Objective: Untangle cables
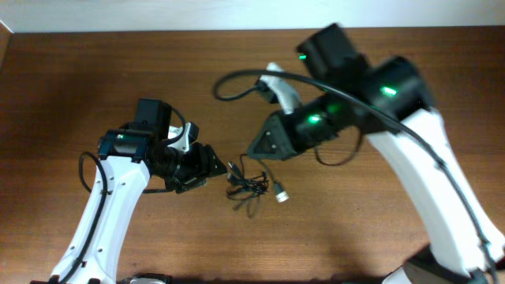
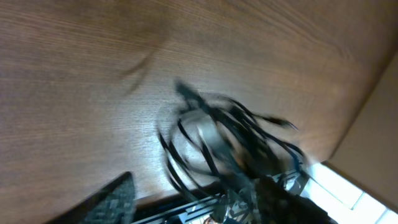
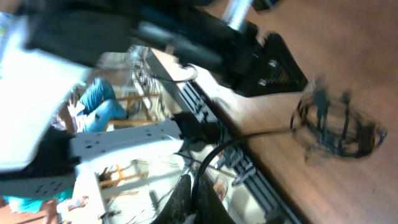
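The cables hang as a small black tangle above the table, with a silver plug at its right. My left gripper is just left of the tangle. In the blurred left wrist view its fingers stand apart, and loops of the cables run down into the gap. My right gripper hangs well above the tangle. In the right wrist view the right gripper is shut on one thin strand. That strand leads up to the tangle. The left gripper sits beyond it.
The wooden table stretches wide to the left and behind. A thick black arm cable arcs over the table behind the right gripper. The table's edge runs close to the tangle in the left wrist view.
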Controlling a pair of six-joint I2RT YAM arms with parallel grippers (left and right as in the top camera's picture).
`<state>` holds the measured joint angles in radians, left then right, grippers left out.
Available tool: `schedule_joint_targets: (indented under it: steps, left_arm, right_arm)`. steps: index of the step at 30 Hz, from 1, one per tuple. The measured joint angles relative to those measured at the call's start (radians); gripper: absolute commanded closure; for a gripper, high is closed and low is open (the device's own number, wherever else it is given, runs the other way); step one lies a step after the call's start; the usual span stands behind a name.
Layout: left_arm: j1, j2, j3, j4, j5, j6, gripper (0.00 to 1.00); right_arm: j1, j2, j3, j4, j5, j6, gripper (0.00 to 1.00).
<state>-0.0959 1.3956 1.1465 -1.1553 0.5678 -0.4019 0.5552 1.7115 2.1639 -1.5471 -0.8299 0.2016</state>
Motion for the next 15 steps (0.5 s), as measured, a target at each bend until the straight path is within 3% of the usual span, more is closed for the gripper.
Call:
schedule_joint_targets:
  steps: [6, 12, 15]
  left_arm:
    - [-0.021, 0.0, 0.0, -0.009, 0.019, -0.082, 0.01]
    - [-0.097, 0.0, 0.0, 0.007, 0.108, -0.18, 0.0]
    - [-0.106, 0.0, 0.0, 0.058, 0.198, -0.201, 0.1]
  right_arm:
    - [-0.004, -0.112, 0.006, 0.095, -0.003, 0.001, 0.96]
    - [-0.004, -0.111, 0.005, 0.097, -0.003, 0.001, 0.96]
    - [-0.004, -0.111, 0.005, 0.096, -0.004, 0.001, 0.96]
